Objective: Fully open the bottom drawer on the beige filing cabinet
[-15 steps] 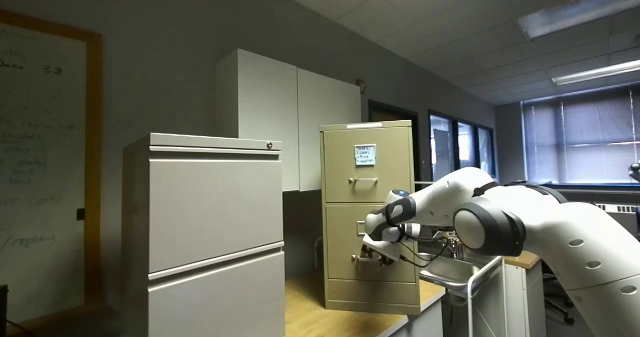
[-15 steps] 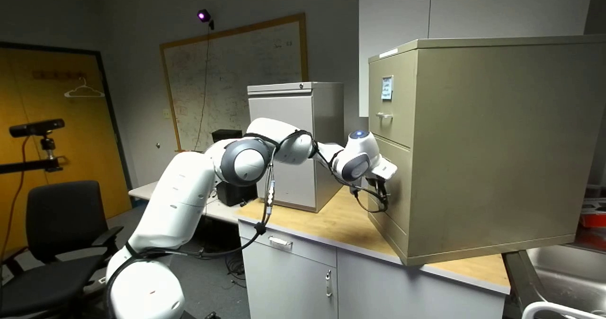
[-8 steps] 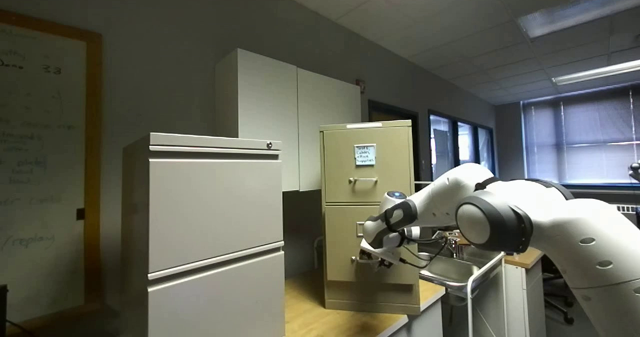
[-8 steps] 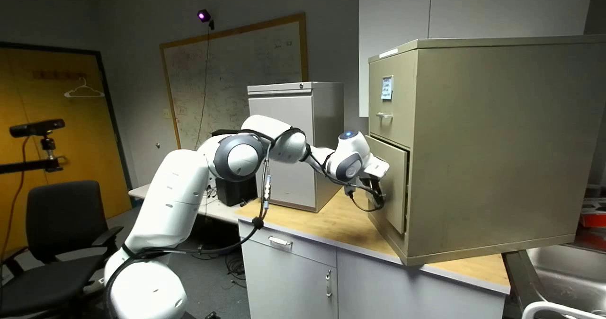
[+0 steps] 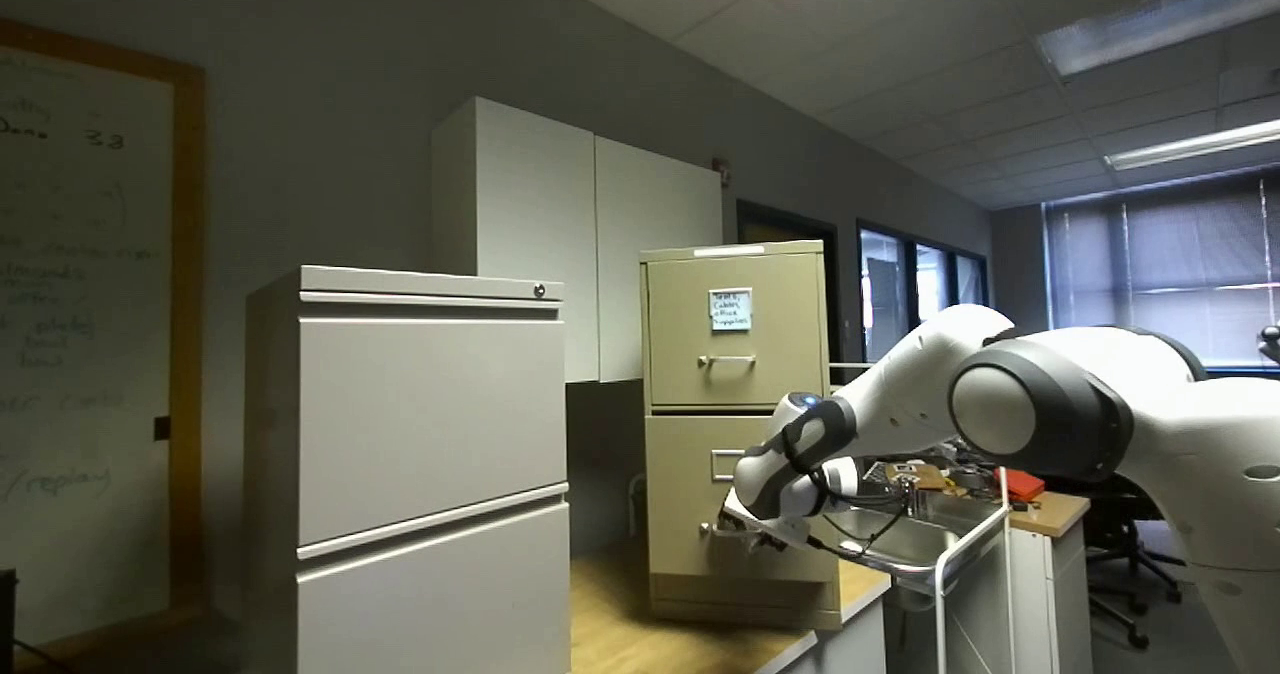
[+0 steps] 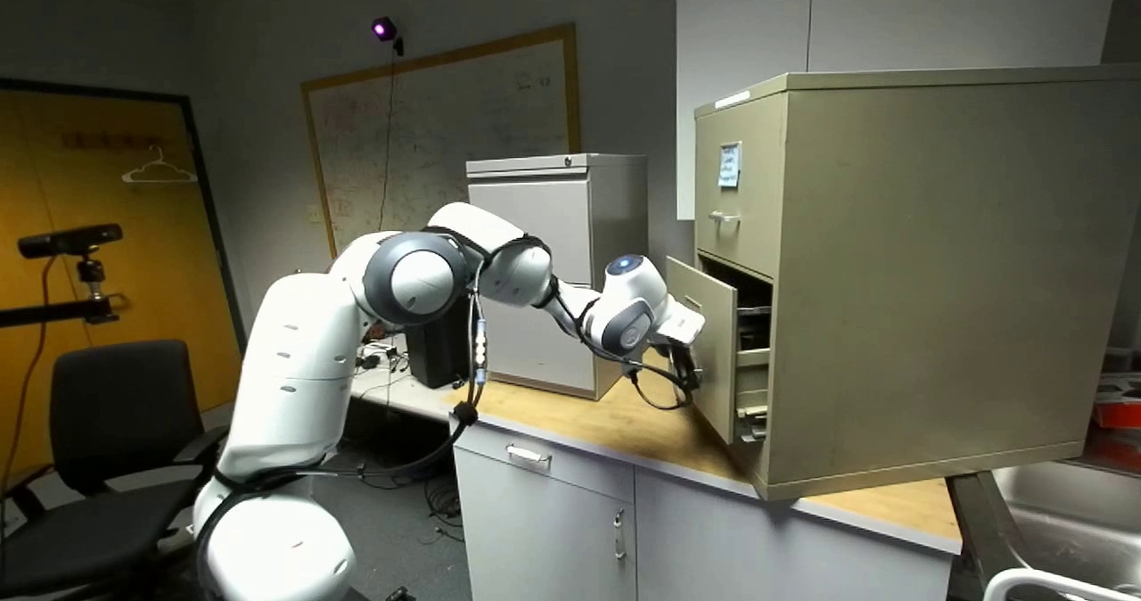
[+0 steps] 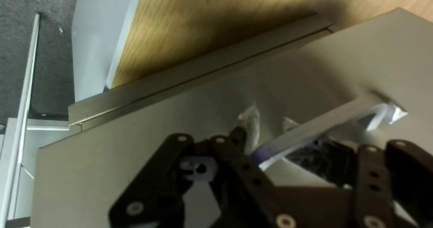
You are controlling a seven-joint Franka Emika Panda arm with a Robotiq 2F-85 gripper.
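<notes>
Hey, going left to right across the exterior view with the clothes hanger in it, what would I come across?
Black camera → white clothes hanger → purple-lit device high on the wall → grey filing cabinet → beige filing cabinet with its bottom drawer partly open.

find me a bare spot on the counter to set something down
Bare wood shows between the grey cabinet and beige filing cabinet; a small wedge borders the latter's broad side and the counter's edge. It's crowded at the partly open bottom drawer, with the tool and cables there; opened further, it may overhang more wood.
</notes>
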